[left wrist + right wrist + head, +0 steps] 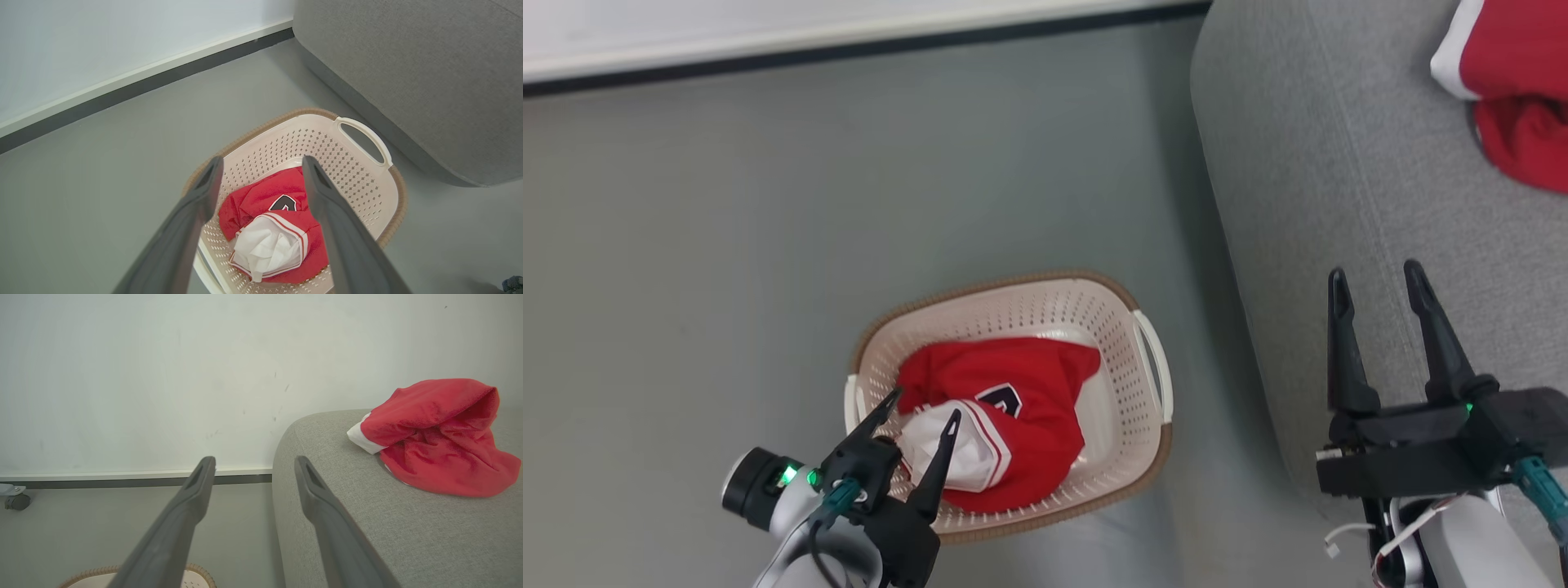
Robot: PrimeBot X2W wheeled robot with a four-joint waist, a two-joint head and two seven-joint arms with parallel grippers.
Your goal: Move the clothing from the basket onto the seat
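**Grey floor, white wall: one garment in basket, one on seat**

Grey floor (pixel 768 245) runs up to a dark baseboard (pixel 849 49) at 12 o'clock in head view. The basket (pixel 1033 310) sits on the floor at 6 o'clock. It is near the seat (pixel 1339 163), which takes the 3 o'clock side, and a strip of floor shows between them.

The emblem garment (pixel 1029 425) lies crumpled in the basket bottom, dark emblem up, white panel bunched toward 7 o'clock. The second red garment (pixel 1519 90) is heaped on the seat at 2 o'clock, its white cuff at 9 o'clock of the heap in right wrist view.

Left claw (pixel 925 404): fingers spread wide, nothing held. Tips are over the basket's 7 o'clock rim, above the white panel. Can't tell if they touch fabric.

Right claw (pixel 1374 273): spread wide, empty, over the seat's edge at 4 o'clock, well apart from the second red garment.

A caster (pixel 14 500) sits by the baseboard at 9 o'clock in right wrist view.
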